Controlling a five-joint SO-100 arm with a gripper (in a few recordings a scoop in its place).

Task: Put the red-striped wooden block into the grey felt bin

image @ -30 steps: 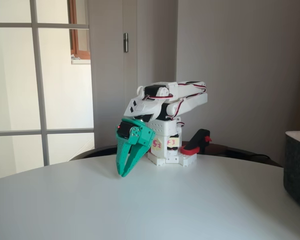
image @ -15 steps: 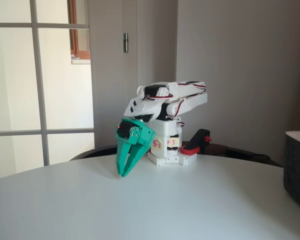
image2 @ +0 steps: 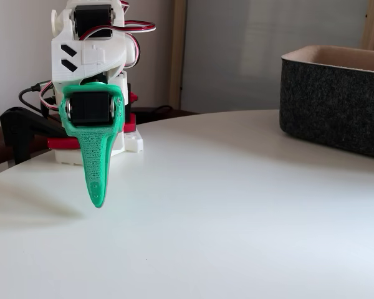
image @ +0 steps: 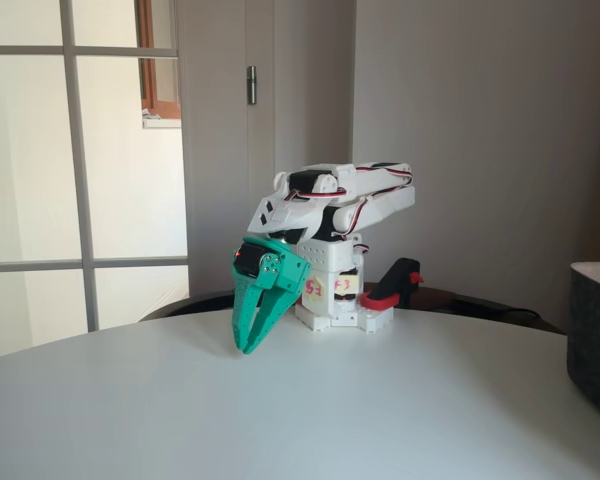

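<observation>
Green gripper (image: 243, 347) jaws closed together, empty, tips just above white table (image: 280, 420); grey felt bin (image2: 336, 103) well apart.

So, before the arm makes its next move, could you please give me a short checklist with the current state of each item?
1. Gripper empty: ok, nothing between the green fingers.
2. Gripper shut: ok, the fingertips meet at a point in both fixed views.
3. Gripper clear of the table: ok, the tip hangs just above the white top.
4. Grey felt bin upright with its opening on top: ok, at the right edge in both fixed views.
5. Red-striped wooden block located: cannot tell where it lies.
6. Arm folded back over its base: ok.
</observation>
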